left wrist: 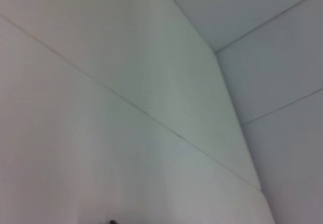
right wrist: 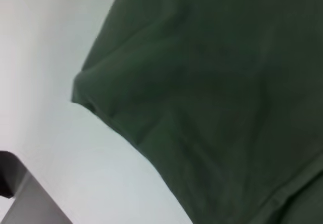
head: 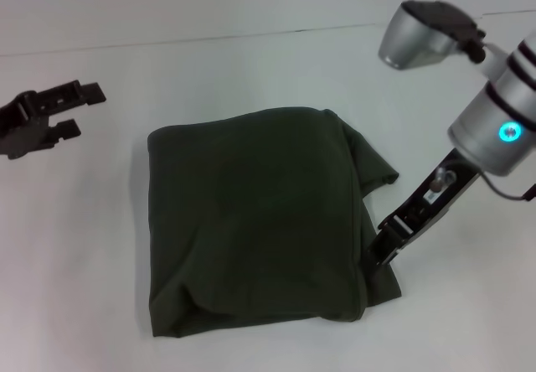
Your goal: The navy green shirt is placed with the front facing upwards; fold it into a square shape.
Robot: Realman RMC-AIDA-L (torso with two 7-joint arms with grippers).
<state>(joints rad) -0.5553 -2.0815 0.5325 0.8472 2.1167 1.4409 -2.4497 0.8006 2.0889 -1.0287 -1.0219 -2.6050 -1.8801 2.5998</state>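
The navy green shirt (head: 255, 221) lies near the middle of the white bench (head: 84, 246), already gathered into a roughly square bundle of several layers. No lettering shows on its upper face. Its right side is the untidy one: a flap of fabric sticks out past the folded edge near the far right corner, and a lower layer pokes out at the near right corner, which is probably why an arm is working there.

The right end effector (head: 387, 242) is lowered towards that right edge, its tip by the cloth low on the side; I cannot tell whether its fingers are closed on fabric, merely pressing it or not touching it at all. The right wrist view shows only a folded corner of the shirt over the bench.

The left end effector (head: 52, 116) hangs well clear to the left, fingers parted, holding nothing.

No containers are in view.
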